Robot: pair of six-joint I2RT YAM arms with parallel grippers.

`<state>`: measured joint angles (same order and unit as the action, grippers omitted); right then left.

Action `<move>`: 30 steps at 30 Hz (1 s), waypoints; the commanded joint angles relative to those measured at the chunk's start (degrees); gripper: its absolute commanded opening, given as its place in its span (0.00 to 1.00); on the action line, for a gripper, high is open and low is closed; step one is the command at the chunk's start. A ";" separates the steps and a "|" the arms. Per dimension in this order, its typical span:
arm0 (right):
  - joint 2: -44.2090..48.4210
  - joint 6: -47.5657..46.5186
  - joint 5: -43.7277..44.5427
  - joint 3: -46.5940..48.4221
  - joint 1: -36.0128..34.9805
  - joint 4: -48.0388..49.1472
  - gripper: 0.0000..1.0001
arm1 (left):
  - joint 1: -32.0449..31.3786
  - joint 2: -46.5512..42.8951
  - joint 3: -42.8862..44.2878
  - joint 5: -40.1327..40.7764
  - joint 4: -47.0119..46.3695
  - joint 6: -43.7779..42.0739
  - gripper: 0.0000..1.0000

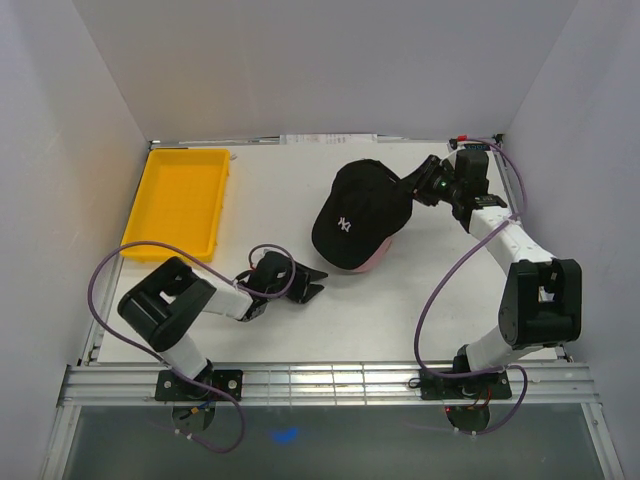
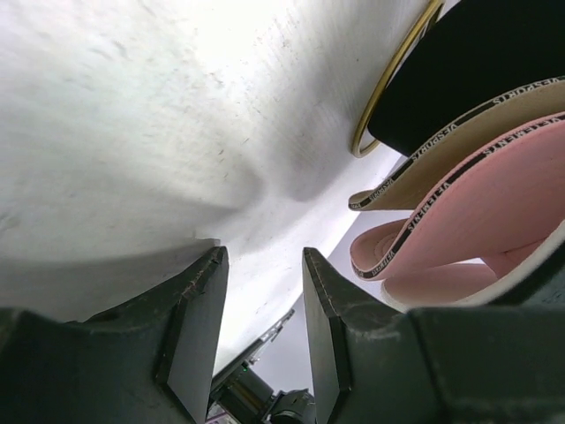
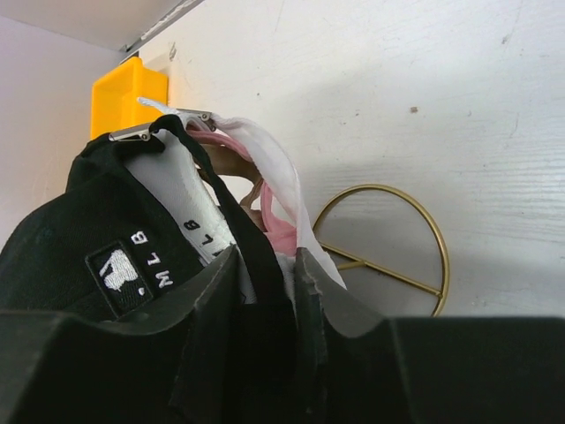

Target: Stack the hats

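The hats sit in one pile at the table's middle, with the black hat [image 1: 355,210] on top and a pink brim [image 1: 368,262] peeking out below it. My right gripper [image 1: 415,185] is partly open around the back edge of the black hat [image 3: 53,256]. White fabric [image 3: 274,168] and pink fabric [image 3: 278,225] lie pressed against its right finger. The left wrist view shows the brims layered: black [image 2: 477,71], tan [image 2: 459,150], then pink [image 2: 494,212]. My left gripper [image 2: 262,256] stands open just in front of the brims with nothing between its fingers.
A gold wire stand [image 3: 388,256] rests on the table under the pile, and its ring [image 2: 397,79] also shows beside the brims. A yellow tray [image 1: 180,200] lies at the back left. White walls enclose the table on three sides.
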<state>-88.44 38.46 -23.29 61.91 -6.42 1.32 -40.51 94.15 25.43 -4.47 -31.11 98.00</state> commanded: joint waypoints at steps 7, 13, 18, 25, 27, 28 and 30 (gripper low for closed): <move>-0.24 -3.57 2.90 -0.39 -0.26 -17.14 0.59 | 1.93 -10.12 -0.12 2.54 13.35 -7.64 0.51; 1.08 -3.13 3.16 1.19 0.09 -18.02 0.64 | 2.89 -15.83 0.67 3.50 18.27 -10.28 0.51; 1.96 -3.21 3.25 2.43 0.88 -19.08 0.64 | 3.25 -20.14 3.39 6.40 25.12 -13.78 0.52; 2.84 -3.56 2.37 1.81 2.55 -19.08 0.65 | 3.42 -25.32 7.43 8.77 32.77 -18.80 0.52; 3.45 -3.56 2.20 1.64 3.16 -19.16 0.62 | 3.42 -26.82 8.49 9.48 34.97 -19.86 0.53; 3.80 -3.65 2.11 1.37 3.42 -19.08 0.62 | 3.42 -27.26 9.10 9.74 35.42 -20.38 0.52; 4.85 -3.83 2.02 0.58 4.04 -18.90 0.62 | 3.51 -28.05 11.12 9.92 36.73 -22.23 0.53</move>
<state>-85.32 37.28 -22.31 63.92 -3.57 -12.19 -37.43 68.27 33.15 3.57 1.15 79.64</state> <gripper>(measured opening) 0.622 0.525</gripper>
